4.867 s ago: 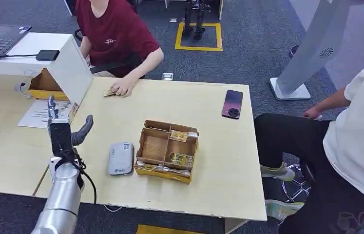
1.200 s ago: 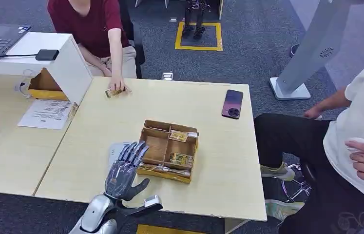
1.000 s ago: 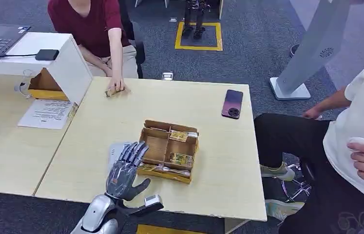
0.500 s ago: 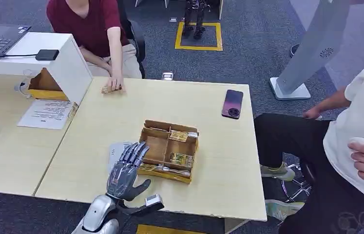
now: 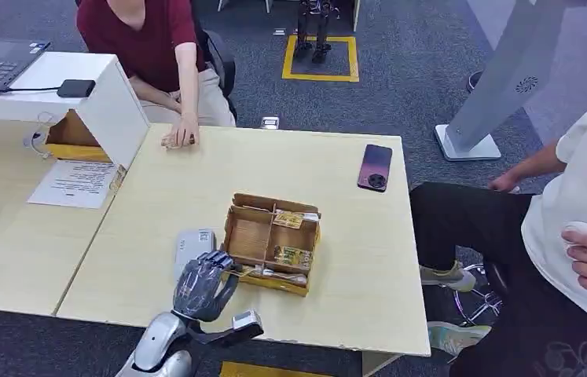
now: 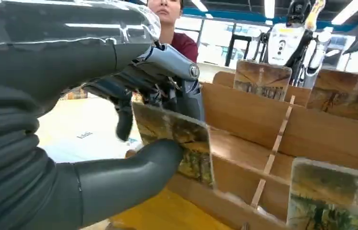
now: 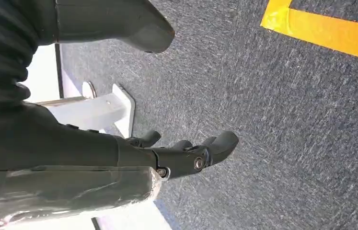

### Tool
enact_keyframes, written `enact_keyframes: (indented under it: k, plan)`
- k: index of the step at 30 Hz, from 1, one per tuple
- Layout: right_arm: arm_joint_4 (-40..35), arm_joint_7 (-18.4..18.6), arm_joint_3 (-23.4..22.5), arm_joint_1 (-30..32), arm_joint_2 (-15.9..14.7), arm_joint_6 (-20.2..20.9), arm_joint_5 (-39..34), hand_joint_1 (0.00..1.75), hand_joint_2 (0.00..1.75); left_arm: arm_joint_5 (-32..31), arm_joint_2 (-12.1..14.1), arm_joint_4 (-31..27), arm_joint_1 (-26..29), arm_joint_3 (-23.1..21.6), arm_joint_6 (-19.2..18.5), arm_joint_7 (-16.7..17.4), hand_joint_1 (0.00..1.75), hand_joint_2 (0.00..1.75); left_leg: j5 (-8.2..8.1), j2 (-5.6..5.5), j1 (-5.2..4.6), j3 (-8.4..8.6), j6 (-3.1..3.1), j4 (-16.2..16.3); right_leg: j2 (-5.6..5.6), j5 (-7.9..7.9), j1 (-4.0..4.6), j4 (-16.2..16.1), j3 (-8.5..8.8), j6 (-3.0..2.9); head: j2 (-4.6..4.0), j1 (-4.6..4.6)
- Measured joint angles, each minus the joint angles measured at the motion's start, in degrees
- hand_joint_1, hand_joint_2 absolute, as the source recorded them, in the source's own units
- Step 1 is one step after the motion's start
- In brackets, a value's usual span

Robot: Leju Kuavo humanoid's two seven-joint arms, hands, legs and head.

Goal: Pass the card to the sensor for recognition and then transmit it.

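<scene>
Head view. The left hand (image 5: 202,284) was curled at the near-left corner of the divided cardboard box (image 5: 272,243), its fingers closed on a picture card at the box's front wall. The grey card reader (image 5: 193,250) lay flat just beside the box's left wall, partly covered by the hand. The box sat near the middle of the light wooden table (image 5: 337,204), with open tabletop on its far and right sides. A dark phone (image 5: 375,166) lay near the far right edge, well apart from the box. At the far left edge a person's hand (image 5: 182,133) rested on a small card.

Left wrist view. The hand (image 6: 119,120) pinched a picture card (image 6: 177,141) between thumb and fingers; the card stood upright, touching the box's front wall. Other cards stood in the farther compartments.

Right wrist view. The right hand (image 7: 167,153) hung over grey carpet with loosely curled fingers spread apart, holding nothing.
</scene>
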Motion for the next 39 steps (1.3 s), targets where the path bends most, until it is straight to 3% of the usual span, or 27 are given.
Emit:
enact_keyframes:
  k: [7,9,16,21,26,28,29,32,35,36,38,39]
  plan:
    - [0.0,0.0,0.0,0.0,0.0,0.0,0.0,0.0,1.75,0.02,0.0,0.0,-0.07,0.0,-0.07,-0.11,1.52,1.75,0.0,0.0,0.0,0.0,0.0,0.0,0.0,0.0,0.0,0.0,0.0,0.0,0.0,0.0]
    - [0.0,0.0,0.0,0.0,0.0,0.0,0.0,0.0,1.75,0.02,0.0,0.0,-0.06,0.0,-0.09,-0.11,1.62,1.75,0.0,0.0,0.0,0.0,0.0,0.0,0.0,0.0,0.0,0.0,0.0,0.0,0.0,-0.02]
    - [0.0,0.0,0.0,0.0,0.0,0.0,0.0,0.0,1.75,1.02,0.0,0.0,-0.08,0.02,-0.54,-0.37,1.62,1.75,0.0,0.0,0.0,0.01,0.0,0.0,0.0,0.0,0.0,0.0,0.0,0.0,0.0,-0.02]
    - [0.0,-0.02,0.0,0.01,0.0,0.02,0.04,0.0,1.75,11.52,0.61,-2.78,-0.15,0.44,-5.34,-5.71,1.71,1.75,0.0,-0.01,0.01,-0.01,0.0,0.0,0.0,0.0,0.01,0.0,0.0,0.0,0.0,0.0]
    - [0.02,-0.15,-0.02,0.02,0.0,0.02,0.13,0.0,1.75,13.86,2.43,-8.07,-0.99,0.9,-8.9,-5.57,1.75,1.75,0.01,-0.01,0.01,0.0,-0.01,0.0,-0.01,0.0,0.01,0.01,-0.02,0.0,0.0,-0.02]
    - [0.02,-0.5,-0.04,0.01,0.0,0.09,0.13,0.0,1.75,17.3,4.95,-11.59,-3.14,1.31,-13.06,-3.95,1.75,1.75,0.07,-0.04,0.06,-0.07,-0.03,0.0,-0.02,0.01,0.03,0.04,-0.06,-0.01,0.0,0.0]
    - [0.0,-0.68,-0.06,-0.05,0.0,0.11,0.13,0.0,1.75,20.53,7.44,-13.73,-5.26,2.14,-17.19,-3.59,1.75,1.75,0.14,-0.05,0.11,-0.11,-0.14,0.0,-0.03,0.06,0.07,0.05,-0.09,-0.08,0.0,0.04]
    - [0.0,-0.7,-0.07,-0.02,0.0,0.28,0.13,0.0,1.75,23.78,12.73,-17.86,-11.51,6.58,-25.36,-3.87,1.75,1.75,0.21,-0.04,0.11,-0.1,-0.24,-0.01,-0.03,0.13,0.09,0.14,-0.15,-0.2,0.0,-0.02]
    - [0.0,-0.7,-0.07,-0.05,0.0,0.46,0.13,0.0,1.75,25.38,16.33,-19.5,-15.67,10.06,-29.23,-4.02,1.69,1.75,0.26,-0.02,0.14,-0.11,-0.29,-0.01,-0.02,0.14,0.16,0.19,-0.18,-0.22,0.0,0.0]
    - [0.0,-0.7,-0.04,-0.07,0.0,0.46,0.13,0.0,1.75,26.05,17.43,-19.78,-16.61,10.99,-29.99,-4.04,1.55,1.75,0.26,0.0,0.14,-0.11,-0.29,-0.01,0.0,0.15,0.16,0.19,-0.2,-0.23,0.0,-0.02]
    - [0.02,-0.7,-0.04,-0.06,0.0,0.59,0.13,0.0,1.75,27.26,19.25,-19.82,-18.47,12.79,-30.86,-4.02,1.57,1.75,0.27,0.0,0.14,-0.13,-0.3,-0.01,0.0,0.15,0.16,0.19,-0.22,-0.23,0.0,0.0]
    - [0.0,-0.7,-0.04,-0.06,0.0,0.61,0.13,0.0,1.75,27.75,19.85,-19.82,-19.25,13.73,-31.28,-4.0,1.68,1.75,0.27,0.0,0.14,-0.14,-0.3,-0.01,0.0,0.15,0.16,0.19,-0.24,-0.23,0.0,-0.02]
